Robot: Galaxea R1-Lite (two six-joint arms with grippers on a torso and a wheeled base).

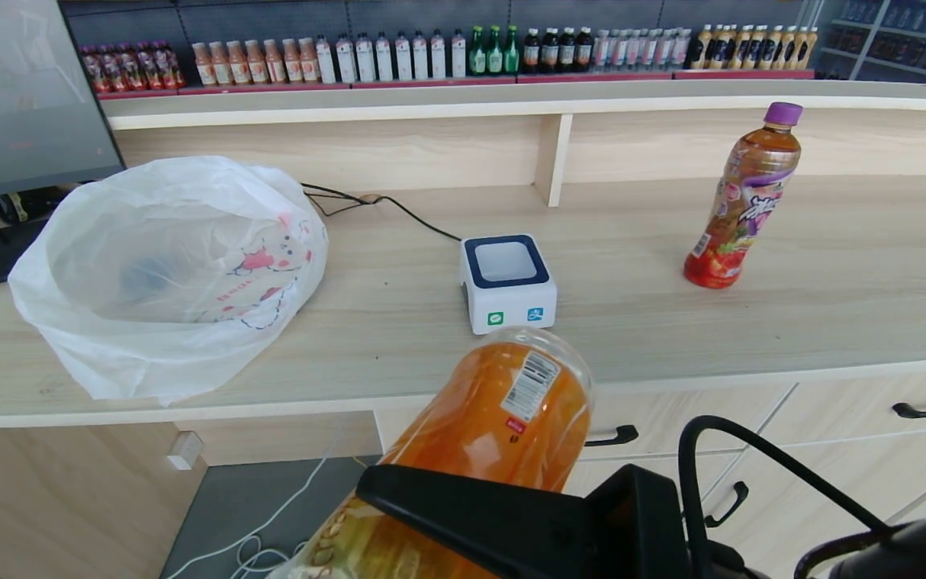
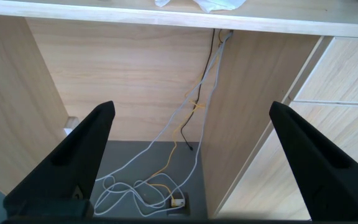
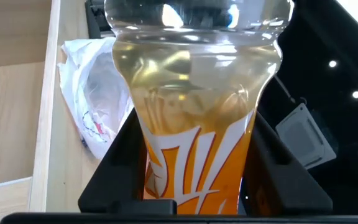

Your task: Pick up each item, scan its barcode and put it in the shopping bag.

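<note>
The right hand [image 3: 194, 155] grips the orange bottle [image 1: 495, 418] tight, holding it tipped near the scanner [image 1: 506, 281], likely so its barcode [image 1: 529, 384] gets read.

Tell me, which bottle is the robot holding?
The orange bottle, clamped in the right hand; the purple-capped bottle stands alone on the counter.

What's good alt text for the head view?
The right hand holds an orange bottle tilted before the counter edge, barcode label up, base toward the scanner. On the counter: white bag at left, scanner mid, purple-capped bottle upright at right.
</note>
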